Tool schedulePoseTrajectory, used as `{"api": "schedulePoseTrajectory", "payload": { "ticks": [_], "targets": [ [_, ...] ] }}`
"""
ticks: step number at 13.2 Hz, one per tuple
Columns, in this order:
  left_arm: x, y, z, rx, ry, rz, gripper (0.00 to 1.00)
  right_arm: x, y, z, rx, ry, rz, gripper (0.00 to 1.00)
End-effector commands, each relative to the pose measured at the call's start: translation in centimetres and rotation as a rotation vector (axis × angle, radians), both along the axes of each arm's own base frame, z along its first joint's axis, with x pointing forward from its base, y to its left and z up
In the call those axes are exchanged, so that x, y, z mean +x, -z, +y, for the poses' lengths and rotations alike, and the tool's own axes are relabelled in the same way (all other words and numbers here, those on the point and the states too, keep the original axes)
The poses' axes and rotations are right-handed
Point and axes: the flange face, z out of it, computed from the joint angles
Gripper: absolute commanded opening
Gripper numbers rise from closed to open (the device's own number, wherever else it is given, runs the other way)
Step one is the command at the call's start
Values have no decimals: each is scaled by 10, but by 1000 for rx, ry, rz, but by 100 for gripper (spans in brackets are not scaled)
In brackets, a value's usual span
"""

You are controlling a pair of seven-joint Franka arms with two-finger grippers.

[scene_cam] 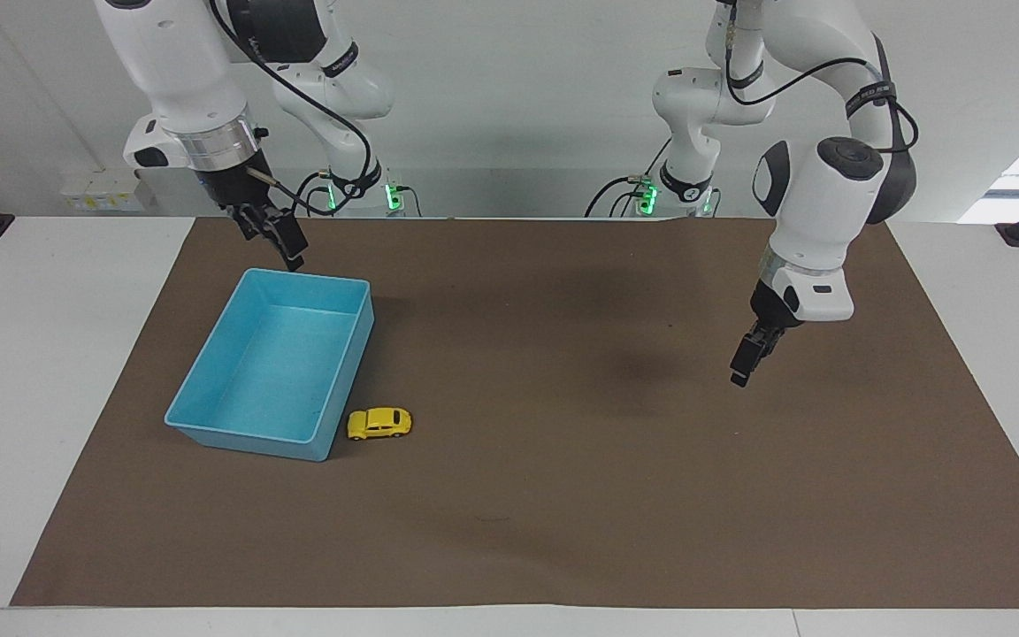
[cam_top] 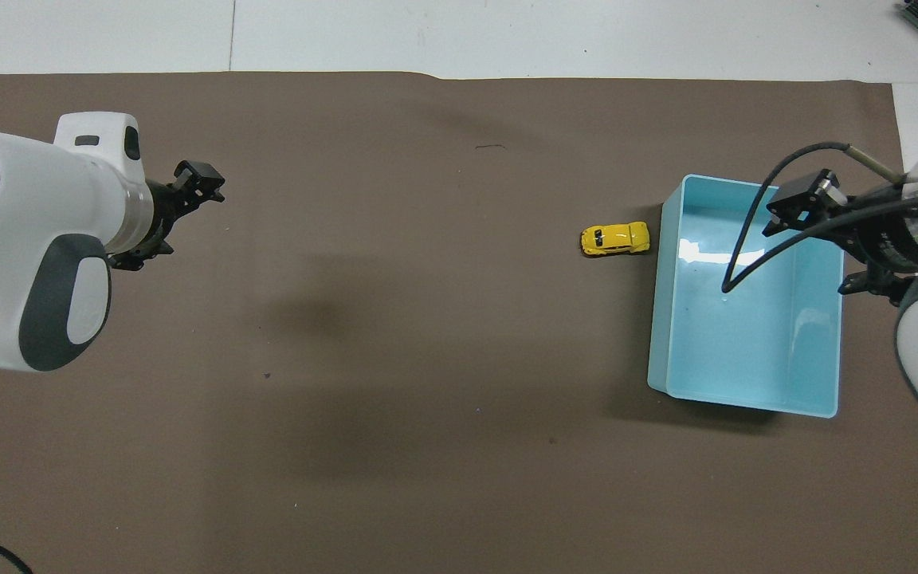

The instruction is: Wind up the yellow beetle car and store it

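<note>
The yellow beetle car (scene_cam: 379, 423) stands on the brown mat (scene_cam: 563, 495), just beside the corner of the blue tray (scene_cam: 209, 416) that lies farthest from the robots. It also shows in the overhead view (cam_top: 616, 238), next to the tray (cam_top: 746, 359). The tray holds nothing. My right gripper (scene_cam: 278, 243) is open and empty, up in the air over the tray's rim (cam_top: 835, 241). My left gripper (scene_cam: 744, 364) is open and empty, raised over bare mat toward the left arm's end of the table (cam_top: 170, 217), well away from the car.
The brown mat covers most of the white table (scene_cam: 49, 398). A black cable (cam_top: 754, 239) from the right wrist hangs over the tray.
</note>
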Motion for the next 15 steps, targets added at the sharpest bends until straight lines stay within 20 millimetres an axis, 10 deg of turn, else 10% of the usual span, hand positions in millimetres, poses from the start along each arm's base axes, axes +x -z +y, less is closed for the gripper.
{"api": "schedulePoseTrajectory", "payload": {
  "ticks": [1,8,15],
  "targets": [
    [-7,-12,19,30,125,46,100,13,22,11,15,137,-6,100],
    [-9,-31,43,37,416,120,100,46,95,81,-102,407,-49,100],
    [-29,-80,76,46,539,140,100,74,157,102,-98,608,-106,100]
  ]
}}
